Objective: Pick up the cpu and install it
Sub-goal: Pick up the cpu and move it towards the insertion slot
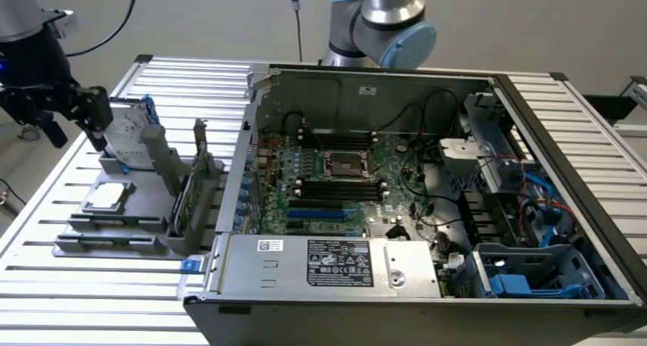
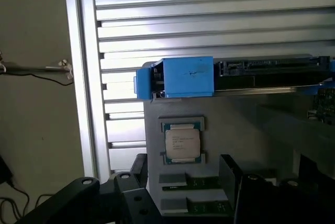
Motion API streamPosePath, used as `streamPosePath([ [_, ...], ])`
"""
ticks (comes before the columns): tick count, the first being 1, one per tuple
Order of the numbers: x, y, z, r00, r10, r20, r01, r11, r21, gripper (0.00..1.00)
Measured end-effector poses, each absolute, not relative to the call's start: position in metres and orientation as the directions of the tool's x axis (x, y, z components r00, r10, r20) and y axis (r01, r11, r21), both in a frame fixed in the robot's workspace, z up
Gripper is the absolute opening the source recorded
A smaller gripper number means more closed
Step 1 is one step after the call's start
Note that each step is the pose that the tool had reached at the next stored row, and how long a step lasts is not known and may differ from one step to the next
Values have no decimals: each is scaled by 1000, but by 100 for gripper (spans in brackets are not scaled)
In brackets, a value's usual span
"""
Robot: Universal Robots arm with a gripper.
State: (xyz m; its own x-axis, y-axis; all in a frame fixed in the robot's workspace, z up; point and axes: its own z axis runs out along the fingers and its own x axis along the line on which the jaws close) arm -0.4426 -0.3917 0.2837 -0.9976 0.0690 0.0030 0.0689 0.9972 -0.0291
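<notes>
The cpu [image 1: 108,197] lay flat in a shallow seat of a grey holder [image 1: 76,244] on the slatted aluminium table [image 1: 91,308], at the exterior view's left, outside the open computer case [image 1: 566,210]. It was a small square chip. Its top was a silver-grey metal plate with some fine dark print, and around the plate ran a thin darker, greenish rim. In the wrist view the cpu [image 2: 182,143] showed the same pale plate, with two green memory modules [image 2: 193,183] in slots of the holder just beside it.

The gripper [image 1: 73,119] hung above the holder's far end, well apart from the cpu and holding nothing. Its black fingers [image 2: 231,182] stood wide apart. Near it a hard drive [image 1: 126,134] with a blue bracket [image 2: 183,77] stood on edge in the holder.

Inside the case, the square metal-framed socket [image 1: 344,164] on the motherboard [image 1: 395,191] was unoccupied, with a hollow centre.
</notes>
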Motion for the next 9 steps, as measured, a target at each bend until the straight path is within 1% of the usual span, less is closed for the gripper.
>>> streamPosePath([
  [9, -443, -391, 267, -998, 69, 3, 69, 997, -29, 66],
])
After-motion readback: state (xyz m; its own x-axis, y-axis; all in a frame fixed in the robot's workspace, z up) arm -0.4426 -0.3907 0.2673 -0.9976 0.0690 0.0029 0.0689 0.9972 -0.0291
